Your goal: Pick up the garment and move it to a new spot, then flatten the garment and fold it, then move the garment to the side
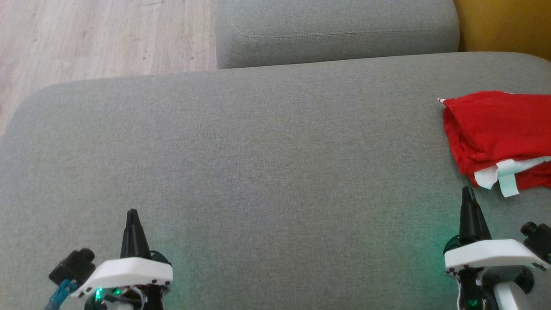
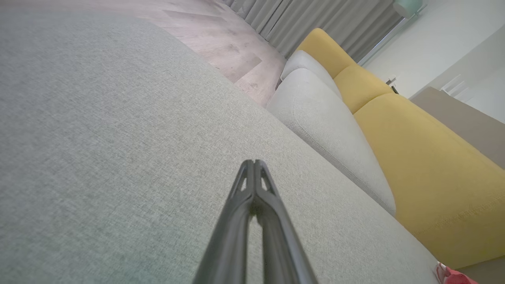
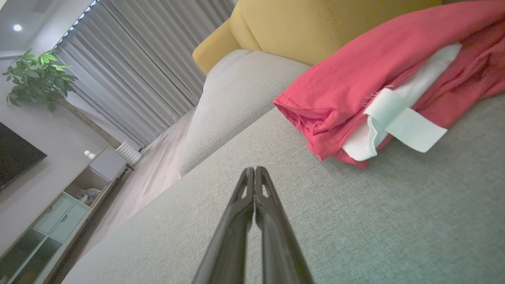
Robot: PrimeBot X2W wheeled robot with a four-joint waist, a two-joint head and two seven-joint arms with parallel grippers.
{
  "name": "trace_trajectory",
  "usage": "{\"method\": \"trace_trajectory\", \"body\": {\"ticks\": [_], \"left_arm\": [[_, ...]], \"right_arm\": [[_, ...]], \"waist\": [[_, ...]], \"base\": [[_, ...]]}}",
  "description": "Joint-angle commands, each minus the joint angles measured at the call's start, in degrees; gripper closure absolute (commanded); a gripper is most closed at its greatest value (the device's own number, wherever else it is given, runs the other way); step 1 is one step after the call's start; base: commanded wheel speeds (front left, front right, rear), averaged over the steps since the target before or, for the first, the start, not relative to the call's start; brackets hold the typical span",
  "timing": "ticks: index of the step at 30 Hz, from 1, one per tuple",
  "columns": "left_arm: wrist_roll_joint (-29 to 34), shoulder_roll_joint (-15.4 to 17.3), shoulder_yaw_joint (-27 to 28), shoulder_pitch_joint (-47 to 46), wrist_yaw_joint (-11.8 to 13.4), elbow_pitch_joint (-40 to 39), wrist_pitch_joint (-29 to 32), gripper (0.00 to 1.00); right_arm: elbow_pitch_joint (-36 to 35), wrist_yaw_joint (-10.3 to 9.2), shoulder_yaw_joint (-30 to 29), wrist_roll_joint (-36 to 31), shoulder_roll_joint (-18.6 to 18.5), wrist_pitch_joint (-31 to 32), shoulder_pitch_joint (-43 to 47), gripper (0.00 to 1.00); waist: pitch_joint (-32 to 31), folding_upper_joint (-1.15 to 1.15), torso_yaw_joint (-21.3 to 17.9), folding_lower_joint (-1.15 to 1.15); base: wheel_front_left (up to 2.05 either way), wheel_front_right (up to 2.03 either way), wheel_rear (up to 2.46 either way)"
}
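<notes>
A red garment (image 1: 495,129) with white trim lies folded at the right edge of the grey sofa seat (image 1: 258,163). It fills the upper right of the right wrist view (image 3: 355,83), and a small red corner (image 2: 453,276) peeks in at the bottom right of the left wrist view. My right gripper (image 1: 468,191) stands shut and empty just short of the garment's near edge, apart from it; its tips (image 3: 254,170) meet. At the lower left my left gripper (image 1: 132,213) is shut with nothing in it, far from the garment, with its tips (image 2: 253,162) together over bare fabric.
A grey cushion (image 1: 335,30) lies beyond the seat's far edge. A yellow sofa back (image 1: 508,26) rises at the far right. Wooden floor (image 1: 86,38) lies past the seat's left and far edges. A plant (image 3: 37,77), curtains and a low cabinet (image 3: 59,213) stand across the room.
</notes>
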Motion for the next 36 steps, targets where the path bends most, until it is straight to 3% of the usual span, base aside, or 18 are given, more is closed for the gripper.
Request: {"method": "trace_trajectory", "body": {"ticks": [1,36], "left_arm": [[-1.4,0.2,1.5,-2.5,-0.5,-2.0,0.3,1.0],[-20.2,0.3,5.8,-2.8,-3.6,-3.2,6.1,1.0]], "right_arm": [[-2.1,0.17,0.0,1.8,-0.1,0.5,-2.9,1.0],[-3.2,0.29,-1.5,24.3,-0.2,6.1,-3.5,1.0]], "waist": [[0.0,0.0,0.0,0.0],[-0.8,0.0,-0.1,0.0]], "base": [[0.0,0.0,0.0],[0.0,0.0,0.0]]}}
